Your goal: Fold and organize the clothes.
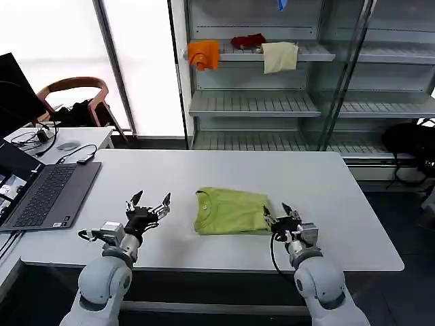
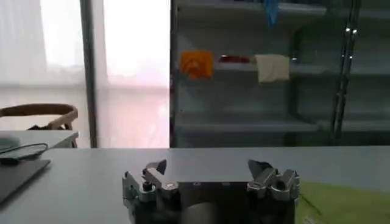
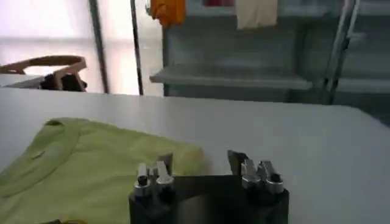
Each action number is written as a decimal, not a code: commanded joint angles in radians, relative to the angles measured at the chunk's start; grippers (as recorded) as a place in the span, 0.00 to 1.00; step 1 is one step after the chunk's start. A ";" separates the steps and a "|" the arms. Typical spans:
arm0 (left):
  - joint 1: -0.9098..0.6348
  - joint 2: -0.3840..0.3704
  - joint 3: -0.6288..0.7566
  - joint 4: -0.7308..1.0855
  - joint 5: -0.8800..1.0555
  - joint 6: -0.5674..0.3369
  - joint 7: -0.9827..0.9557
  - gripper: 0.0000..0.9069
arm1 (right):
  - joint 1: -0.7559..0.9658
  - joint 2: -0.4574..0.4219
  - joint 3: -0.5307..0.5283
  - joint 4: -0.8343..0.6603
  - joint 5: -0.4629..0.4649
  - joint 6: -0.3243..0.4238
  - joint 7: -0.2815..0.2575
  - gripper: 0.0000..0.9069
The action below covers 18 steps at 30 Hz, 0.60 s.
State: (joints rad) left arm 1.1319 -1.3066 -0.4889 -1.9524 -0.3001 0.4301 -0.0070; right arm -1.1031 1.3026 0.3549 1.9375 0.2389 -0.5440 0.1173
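Your counter (image 1: 204, 170) carries a laptop (image 1: 47, 193) at its left edge and the folded lime T-shirt (image 1: 231, 210) toward the middle of its near edge, collar pointing left. Your left gripper (image 1: 149, 204) hovers above the counter just left of the shirt, fingers spread apart, holding nothing. Your right gripper (image 1: 280, 216) sits at the shirt's near right corner, fingers apart.

The laptop (image 1: 42, 197) runs off the head view's left edge, its screen mostly lost. In the left wrist view the T-shirt (image 2: 347, 204) shows as a corner only — the rest cut by the frame. The blue item (image 1: 281, 4) atop the shelving (image 1: 255, 103) is clipped — unidentifiable
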 commanded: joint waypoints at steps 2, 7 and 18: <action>0.032 0.026 -0.042 -0.043 -0.031 -0.012 0.002 1.00 | -0.098 -0.020 0.107 0.070 -0.452 0.104 -0.031 1.00; 0.043 0.033 -0.059 -0.032 -0.048 -0.014 -0.001 1.00 | -0.122 -0.046 0.179 0.094 -0.381 0.055 -0.028 1.00; 0.052 0.026 -0.055 -0.021 -0.045 -0.013 -0.003 1.00 | -0.172 -0.059 0.251 0.110 -0.323 0.101 -0.102 1.00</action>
State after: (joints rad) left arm 1.1754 -1.2850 -0.5317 -1.9722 -0.3353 0.4177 -0.0109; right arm -1.2244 1.2572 0.5189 2.0234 -0.0635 -0.4669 0.0700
